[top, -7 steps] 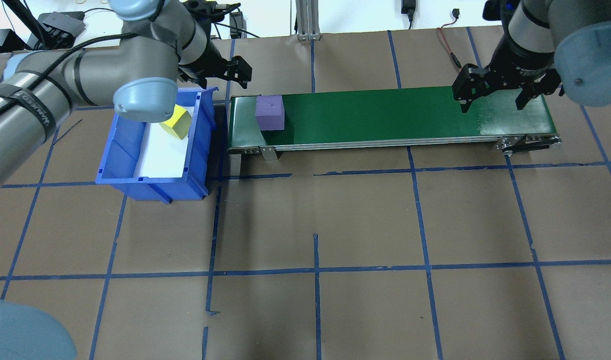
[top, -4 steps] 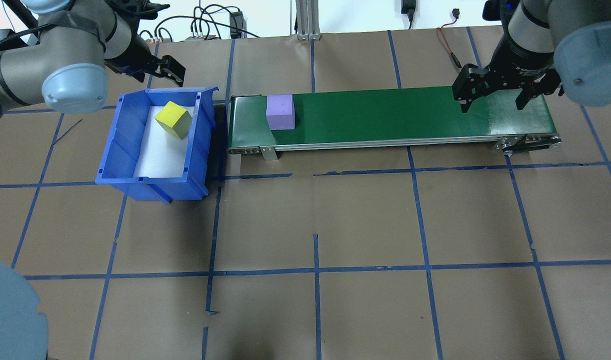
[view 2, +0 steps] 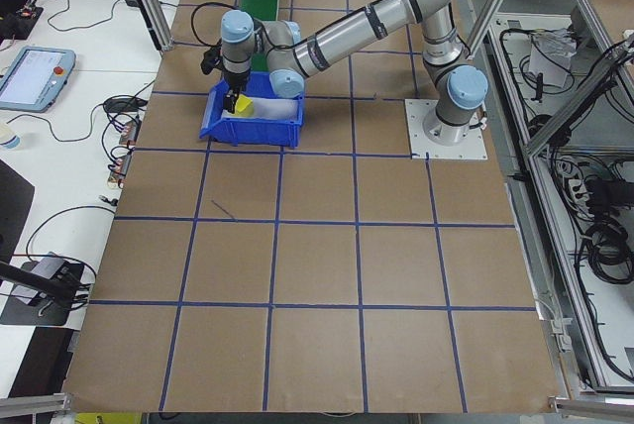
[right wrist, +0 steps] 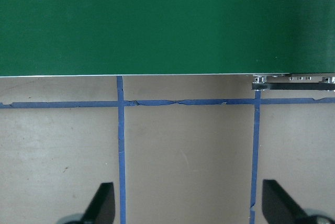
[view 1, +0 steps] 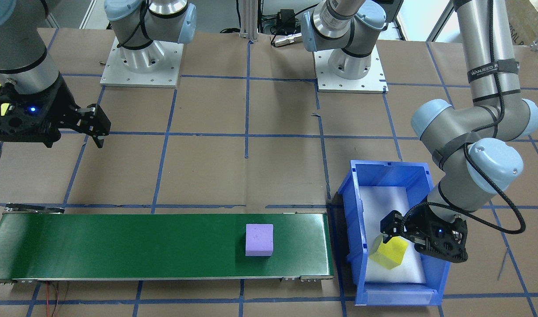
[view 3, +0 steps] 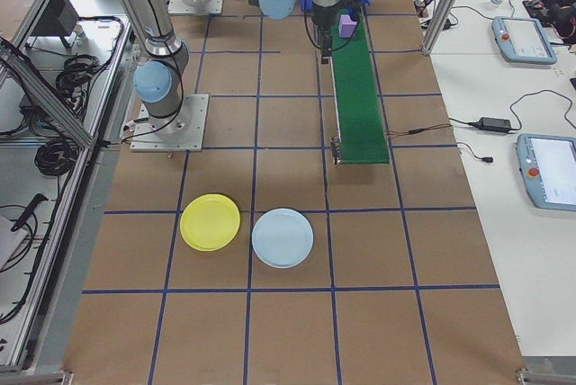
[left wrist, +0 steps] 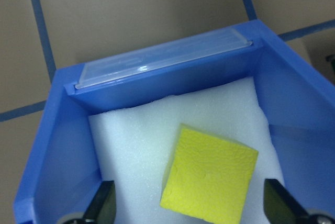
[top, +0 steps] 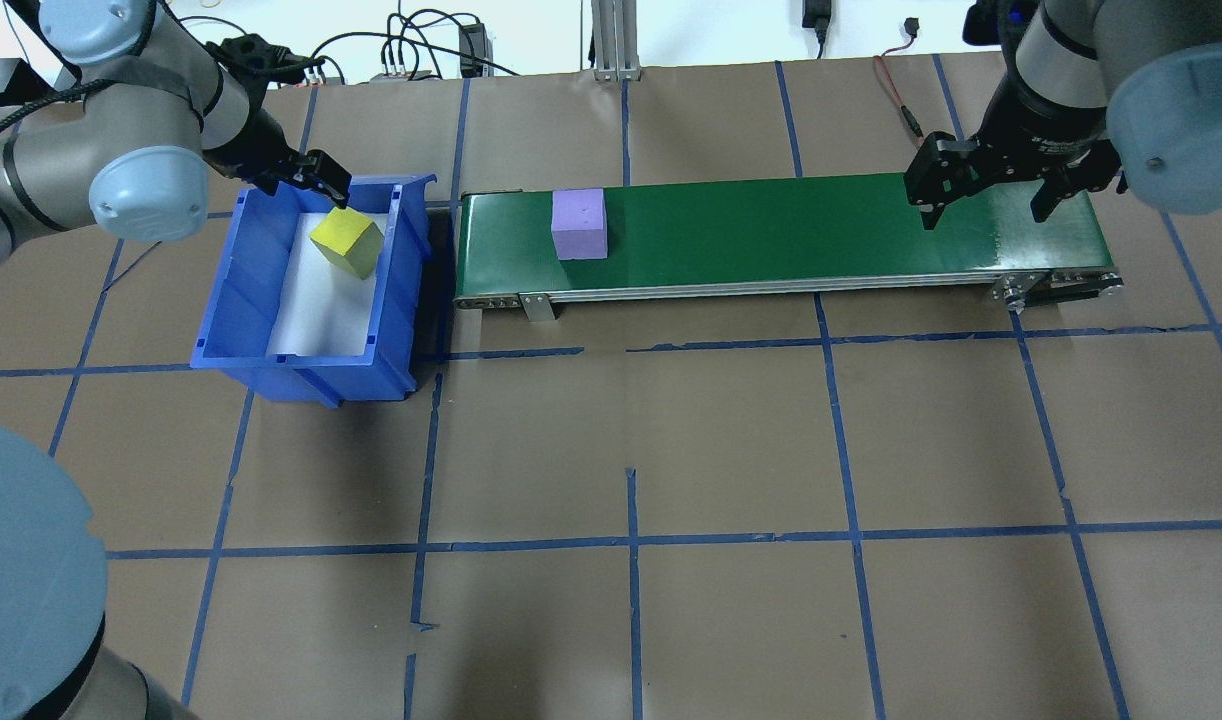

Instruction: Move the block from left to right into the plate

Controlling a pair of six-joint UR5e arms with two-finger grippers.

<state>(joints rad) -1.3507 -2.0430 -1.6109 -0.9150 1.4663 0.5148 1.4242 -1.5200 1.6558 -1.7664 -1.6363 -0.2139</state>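
the left gripper (top: 316, 185) hangs over the far end of the blue bin (top: 233, 290), its fingers spread wide and gripping nothing; in the left wrist view the two fingertips (left wrist: 104, 203) stand on either side of the yellow block (left wrist: 209, 179), apart from it. the yellow block (top: 347, 241) lies tilted on the white foam (top: 321, 310) lining the bin, near the bin's far end. the purple block (top: 579, 224) sits on the green conveyor belt (top: 771, 230), near the belt's end closest to the bin and toward its far edge. the right gripper (top: 991, 185) hovers at the other end of the belt, fingers spread apart and empty; its wrist view looks down on the belt's edge and the brown table (right wrist: 183, 156) with blue tape lines, no block between the fingertips (right wrist: 102, 203). in the right side view a yellow plate (view 3: 210, 221) and a light blue plate (view 3: 283, 237) lie side by side on the table, well apart from the belt's end and from both blocks.
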